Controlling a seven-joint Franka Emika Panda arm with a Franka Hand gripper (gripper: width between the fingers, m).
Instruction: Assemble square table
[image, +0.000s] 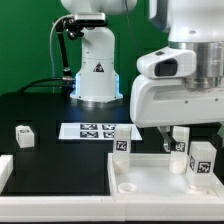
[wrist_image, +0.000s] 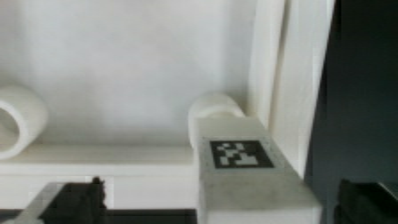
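**Gripper held spread over a leg block on the square slab**

The square slab (image: 150, 180) is seen lying on the black desk (image: 55, 165), toward the exterior view's right, with its raised rim turned up. The gripper (image: 172, 138) is held low over the near right part of the slab. In the wrist view it is shown spread. Its dark fingertips (wrist_image: 71, 200) are set well apart on either side of the right leg block (wrist_image: 237, 160), and a gap is left on each side, so nothing is pinched.

The tag of the right leg block is turned toward the wrist camera. The block is placed close against the slab's rim, with the desk just beyond. In the exterior view it is seen upright beneath the gripper.

The right leg block (image: 201, 162) is stood upright on the slab near the exterior view's right edge, its tag facing the camera. A corner leg block (image: 122, 146) is stood at the slab's far corner toward the exterior view's left; whether it rests on the slab or just behind it cannot be told.

A lone leg block (image: 24, 135) is left on the desk, well apart from the slab, at the exterior view's left. The marker board (image: 92, 130) is laid flat between the lone leg block and the corner one, in front of the robot base (image: 97, 70). A white border rail (image: 5, 172) is seen at the desk's edge.
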